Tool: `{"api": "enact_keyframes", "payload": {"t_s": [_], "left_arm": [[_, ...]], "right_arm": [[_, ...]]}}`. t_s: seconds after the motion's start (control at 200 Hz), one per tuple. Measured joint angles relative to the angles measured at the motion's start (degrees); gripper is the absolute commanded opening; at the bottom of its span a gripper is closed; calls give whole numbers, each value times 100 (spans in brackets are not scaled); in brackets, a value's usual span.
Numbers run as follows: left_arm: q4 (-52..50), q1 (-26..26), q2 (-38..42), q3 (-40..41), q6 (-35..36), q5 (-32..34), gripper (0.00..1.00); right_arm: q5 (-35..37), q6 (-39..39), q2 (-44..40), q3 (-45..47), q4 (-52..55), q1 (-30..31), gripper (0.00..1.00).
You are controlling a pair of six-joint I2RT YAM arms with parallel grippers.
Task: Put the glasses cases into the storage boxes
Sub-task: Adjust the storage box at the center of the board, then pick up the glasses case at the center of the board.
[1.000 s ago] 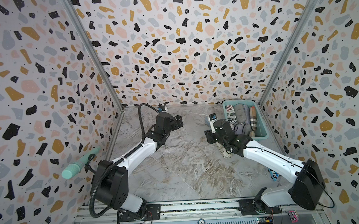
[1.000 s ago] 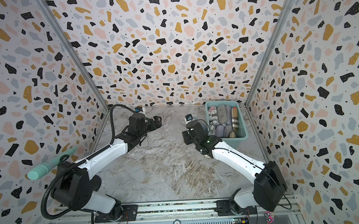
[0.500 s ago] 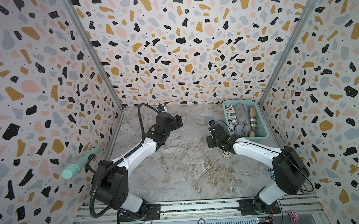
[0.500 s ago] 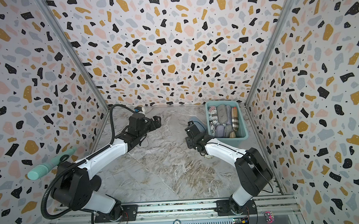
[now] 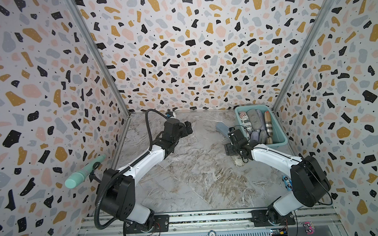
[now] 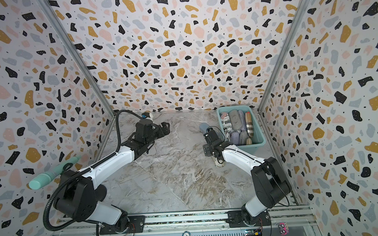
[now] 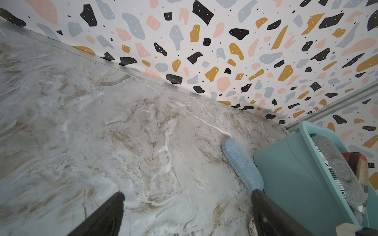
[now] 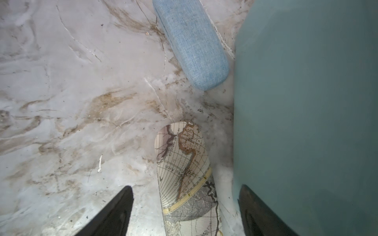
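The counter (image 5: 196, 178) is a grey and tan marbled slab, flecked with fine dirt. Right of centre in both top views, the teal tub (image 5: 279, 129) stands on it in the far corner. A blue case (image 5: 222, 127) lies flat just beside the tub's left wall. A map-print case (image 8: 184, 167) lies lower in the frame, also beside the tub and apart from the blue one.

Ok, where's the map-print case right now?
In the right wrist view the map-print case lies on the table under the open right gripper, beside the teal tub, blue case beyond.
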State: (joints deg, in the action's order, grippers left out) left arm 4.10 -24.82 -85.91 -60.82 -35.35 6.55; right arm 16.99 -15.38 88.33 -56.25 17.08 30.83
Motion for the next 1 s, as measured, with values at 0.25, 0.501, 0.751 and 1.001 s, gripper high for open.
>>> {"api": "enact_keyframes", "payload": {"t_s": [0.25, 0.501, 0.751, 1.001], "left_arm": [[2, 0, 0, 0, -4, -15, 97], [0, 0, 0, 0, -4, -33, 97], [2, 0, 0, 0, -4, -74, 97], [2, 2, -4, 0, -4, -136, 97]], "right_arm": [[-236, -20, 328, 2, 17, -24, 89], [-247, -131, 782, 55, -76, -85, 82], [-328, -256, 822, 107, -157, -55, 74], [-538, -498, 822, 114, -223, 328, 75]]}}
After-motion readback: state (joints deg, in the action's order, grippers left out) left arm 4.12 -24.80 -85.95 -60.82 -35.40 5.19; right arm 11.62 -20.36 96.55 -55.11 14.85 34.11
